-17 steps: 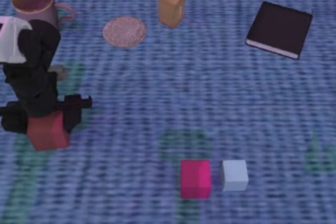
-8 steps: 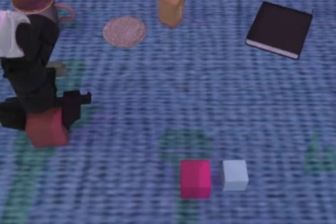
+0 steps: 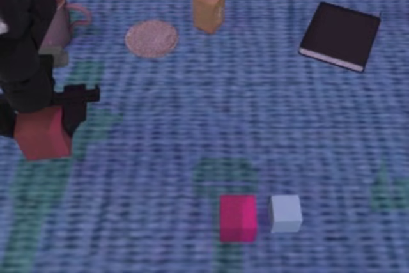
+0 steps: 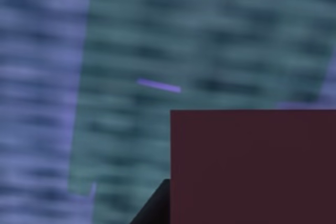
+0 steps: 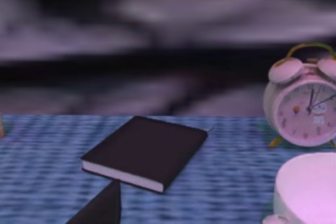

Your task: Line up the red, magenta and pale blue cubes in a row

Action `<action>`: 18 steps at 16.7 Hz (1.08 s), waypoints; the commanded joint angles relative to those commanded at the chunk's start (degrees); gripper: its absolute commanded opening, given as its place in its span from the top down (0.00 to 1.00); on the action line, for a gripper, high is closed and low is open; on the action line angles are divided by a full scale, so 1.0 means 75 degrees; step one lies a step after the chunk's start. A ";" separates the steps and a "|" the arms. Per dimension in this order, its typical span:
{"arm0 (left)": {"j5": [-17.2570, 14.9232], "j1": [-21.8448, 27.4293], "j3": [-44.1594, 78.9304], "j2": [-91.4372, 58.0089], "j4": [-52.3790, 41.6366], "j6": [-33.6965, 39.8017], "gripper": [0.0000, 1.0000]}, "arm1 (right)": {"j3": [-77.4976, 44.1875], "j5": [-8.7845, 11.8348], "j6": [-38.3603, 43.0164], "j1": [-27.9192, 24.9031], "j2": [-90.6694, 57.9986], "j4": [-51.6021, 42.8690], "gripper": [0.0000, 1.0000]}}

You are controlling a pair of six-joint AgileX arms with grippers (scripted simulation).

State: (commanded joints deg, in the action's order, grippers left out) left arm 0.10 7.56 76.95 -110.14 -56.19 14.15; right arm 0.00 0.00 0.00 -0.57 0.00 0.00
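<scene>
My left gripper [image 3: 39, 119] is shut on the dull red cube [image 3: 41, 142] and holds it at the table's far left, above the cloth. In the left wrist view the red cube [image 4: 252, 166] fills the frame's corner, with one dark finger [image 4: 155, 208] against its side. The magenta cube [image 3: 238, 218] and the smaller pale blue cube [image 3: 285, 213] sit side by side near the front edge, right of centre, with a narrow gap between them. My right arm is out of the top view; the right wrist view shows a single finger [image 5: 102, 208] of its gripper, with nothing held.
An orange-tan block [image 3: 209, 8], a round pink coaster [image 3: 151, 38] and a mug [image 3: 64, 17] stand along the back. A black book [image 3: 339, 36] lies at the back right. An alarm clock [image 5: 304, 103] and a pale bowl [image 5: 307, 190] show in the right wrist view.
My left gripper has carried the red cube toward the back left, and the cube looks larger, so it has risen. The magenta and pale blue cubes have not moved.
</scene>
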 joint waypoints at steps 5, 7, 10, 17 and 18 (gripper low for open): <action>0.0006 0.0338 -0.0052 0.0034 -0.0019 0.0245 1.00 | 0.0000 0.0000 0.0000 0.0000 0.0000 0.0000 0.00; 0.0011 0.0894 -0.0134 0.0156 -0.0083 0.0705 1.00 | 0.0000 0.0000 0.0000 0.0000 0.0000 0.0000 0.00; 0.0014 0.2104 -0.0361 0.0433 -0.0206 0.1609 1.00 | 0.0000 0.0000 0.0000 0.0000 0.0000 0.0000 0.00; 0.0033 0.4152 -0.0781 0.1083 -0.0324 0.3205 1.00 | 0.0000 0.0000 0.0000 0.0000 0.0000 0.0000 0.00; 0.0034 0.4161 -0.0783 0.1088 -0.0324 0.3214 1.00 | 0.0000 0.0000 0.0000 0.0000 0.0000 0.0000 0.00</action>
State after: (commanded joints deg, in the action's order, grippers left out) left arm 0.35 38.77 71.08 -101.98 -58.62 38.25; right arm 0.00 0.00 0.00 -0.57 0.00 0.00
